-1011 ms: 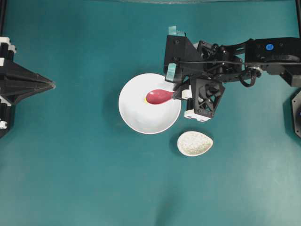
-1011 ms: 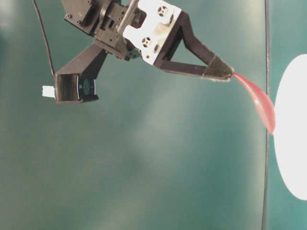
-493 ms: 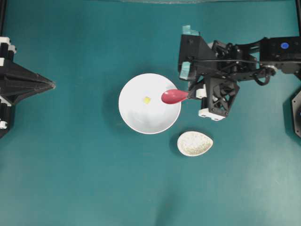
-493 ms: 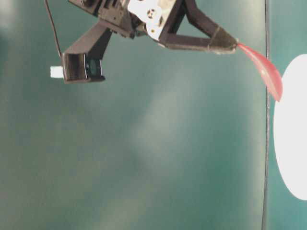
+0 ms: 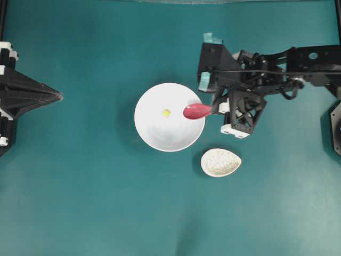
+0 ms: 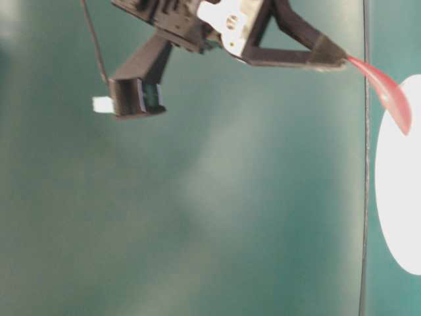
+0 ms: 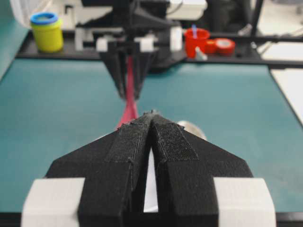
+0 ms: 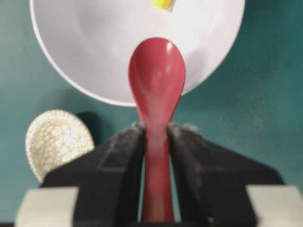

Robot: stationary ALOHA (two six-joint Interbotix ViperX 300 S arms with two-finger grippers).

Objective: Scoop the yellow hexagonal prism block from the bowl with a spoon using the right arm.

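Gripping spoon (image 5: 197,111) | right fingers (image 8: 125,156) clenched | scoop over bowl (image 5: 154,136) rim

Spoon up over the bowl's rim, block sitting loose inside

The white bowl (image 5: 160,133) sits round and plain on the teal table, and the tiny yellow hexagonal prism block (image 5: 166,112) lies on its floor a bit up from centre, around 12 o'clock, touching nothing else. The pink-red spoon (image 5: 197,111) has its empty scoop over the bowl's 3 o'clock edge, hollow side up, handle running out toward 3 o'clock. From table level it's clearly lifted off the bowl, tilted scoop-down. The right arm (image 5: 298,61) reaches in from 3 o'clock, and its right gripper (image 8: 156,142) has both pads clamped on the spoon's handle.
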